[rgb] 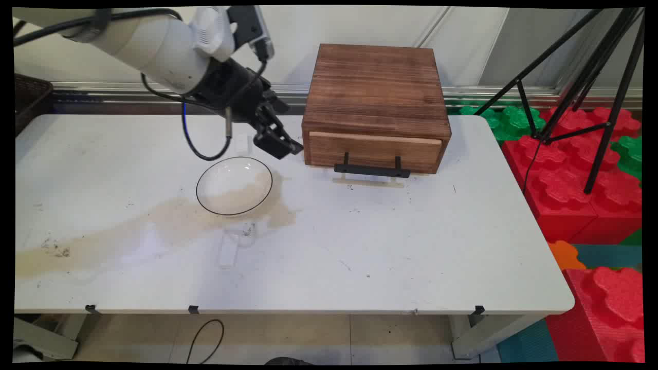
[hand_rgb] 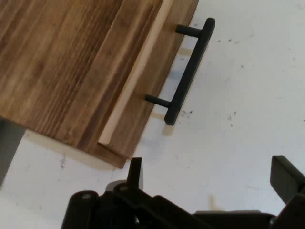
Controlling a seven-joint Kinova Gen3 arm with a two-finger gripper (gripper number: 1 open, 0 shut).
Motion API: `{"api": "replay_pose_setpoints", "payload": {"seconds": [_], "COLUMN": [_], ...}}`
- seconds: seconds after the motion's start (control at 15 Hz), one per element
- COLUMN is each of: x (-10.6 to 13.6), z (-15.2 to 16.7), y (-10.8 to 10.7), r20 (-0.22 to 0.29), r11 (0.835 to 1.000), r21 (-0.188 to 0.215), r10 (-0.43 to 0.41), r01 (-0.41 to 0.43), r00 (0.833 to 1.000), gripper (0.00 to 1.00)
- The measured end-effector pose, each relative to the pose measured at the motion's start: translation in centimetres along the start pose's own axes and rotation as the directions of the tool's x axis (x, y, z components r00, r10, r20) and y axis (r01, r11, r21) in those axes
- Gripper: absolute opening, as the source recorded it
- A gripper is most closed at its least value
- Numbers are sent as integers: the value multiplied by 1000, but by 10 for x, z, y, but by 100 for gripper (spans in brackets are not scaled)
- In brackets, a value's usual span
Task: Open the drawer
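Observation:
My black gripper (rgb: 280, 144) hovers over the table just left of a brown wooden drawer box (rgb: 376, 105), above the far right rim of a white bowl with a thin black rim (rgb: 234, 185). The fingers (hand_rgb: 286, 179) are spread apart with nothing between them. The box's drawer is closed, and its black bar handle (rgb: 372, 169) faces the near side. In the hand view the box's front left corner (hand_rgb: 90, 76) and the handle (hand_rgb: 188, 71) lie ahead of the fingers, over bare white table (hand_rgb: 238, 124).
My arm's tan shadow (rgb: 154, 226) runs from around the bowl toward the table's left edge. A small white object (rgb: 229, 249) lies near the bowl's front. A black tripod (rgb: 591, 92) and red and green foam blocks (rgb: 581, 180) stand right of the table. A dark basket (rgb: 28, 97) sits far left.

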Motion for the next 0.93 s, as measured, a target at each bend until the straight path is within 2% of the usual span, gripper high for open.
{"api": "replay_pose_setpoints", "payload": {"seconds": [0.6, 0.93], "x": [33, 55], "z": [38, 75], "y": [11, 17], "r20": [0, 20], "r11": [1000, 1000], "r21": [-1, -1], "r10": [13, 22], "r01": [-13, -22], "r00": [1000, 1000], "gripper": [100, 100]}}
